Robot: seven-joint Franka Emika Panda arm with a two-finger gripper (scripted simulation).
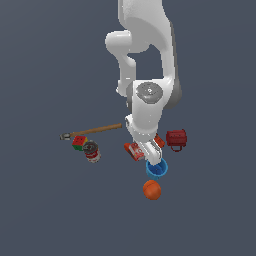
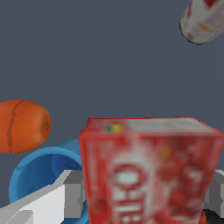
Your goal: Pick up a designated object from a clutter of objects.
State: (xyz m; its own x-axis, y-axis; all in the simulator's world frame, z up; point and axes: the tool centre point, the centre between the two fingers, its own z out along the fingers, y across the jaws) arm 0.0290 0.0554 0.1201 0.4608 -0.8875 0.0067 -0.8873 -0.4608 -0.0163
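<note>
The designated object, a flat red box with white lettering, lies among the clutter of objects, partly hidden behind my hand in the exterior view. In the wrist view the red box fills the space between my two grey fingers, whose pads press on both of its sides. My gripper is shut on it, just above the blue cup. I cannot tell whether the box is off the floor.
A blue cup and an orange ball sit just beside the gripper; both show in the wrist view. The orange drill, dark red container, hammer, multicoloured cube and red-white can lie around.
</note>
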